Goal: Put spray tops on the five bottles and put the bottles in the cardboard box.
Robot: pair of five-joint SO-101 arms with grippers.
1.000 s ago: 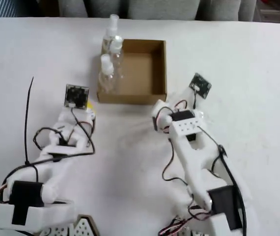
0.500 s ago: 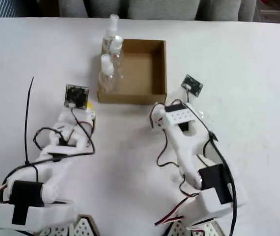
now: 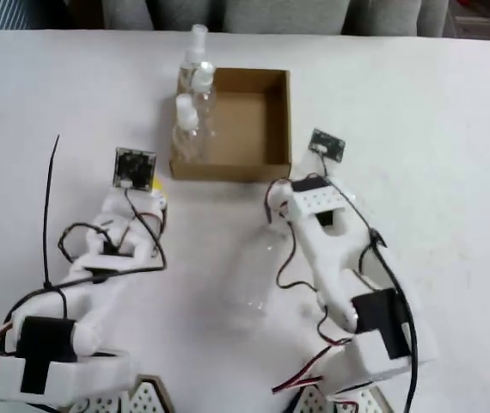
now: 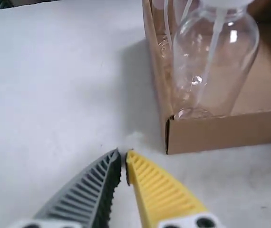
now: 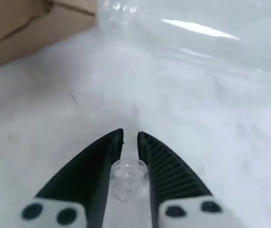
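The clear plastic bottle point(image 3: 258, 268) lies on its side on the white table point(image 3: 434, 103), between the two arms and near the front of the brown cardboard box point(image 3: 232, 169). I cannot tell whether it wears a top. Flat and outside the box, it is probably the one being worked on. Near it, the right arm's black-fingered gripper point(image 5: 130, 135) pinches a small clear round-rimmed piece point(image 5: 128, 178), perhaps a bottle neck or a cap; I cannot tell which. In the box, clear bottles with white spray tops point(image 3: 187, 129) stand in a row against the wall on the left arm's side, though the farthest may be just behind the box. This placing leaves most of the box floor free for more bottles. The left arm's grey-and-yellow gripper point(image 4: 123, 154) is pressed together on nothing, low over the table just off the box's near corner and out of the right arm's way. Open table lies on the right arm's side, and the box's near wall is the edge to lift over.
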